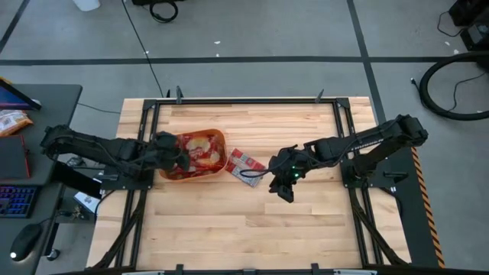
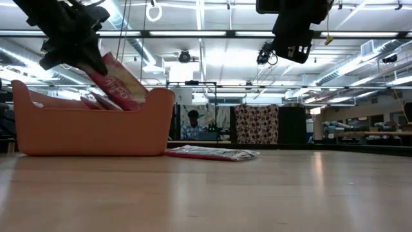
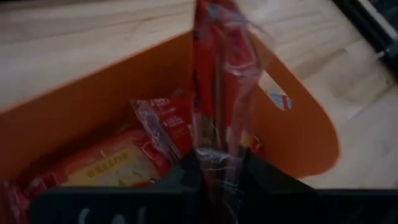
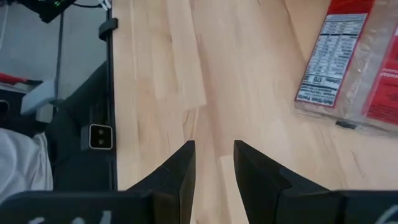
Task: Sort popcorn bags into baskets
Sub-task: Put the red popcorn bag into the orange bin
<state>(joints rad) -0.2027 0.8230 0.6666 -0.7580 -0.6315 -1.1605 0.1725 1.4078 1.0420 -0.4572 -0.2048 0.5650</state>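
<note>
The wooden table fills most of the high view, with the orange tub sitting left of its centre. The tub's near wall hides most of its contents in the low view; only the top edges of a few popcorn bags rise above the rim. From the left wrist, the bags lying in the tub are partly cut off and their print is hard to read.

The left gripper sits over the tub's left end, its fingers pinched on one popcorn bag held on edge above the tub, so that mostly its crinkled clear wrapper shows. In the low view this held bag leans tilted over the rim, its upper end hidden by the gripper.

The right gripper hangs above bare table, right of the tub. Its fingers stand slightly apart with nothing between them.

A single popcorn bag lies flat on the table just beside the tub's right end. Only a corner of it shows in the right wrist view.
</note>
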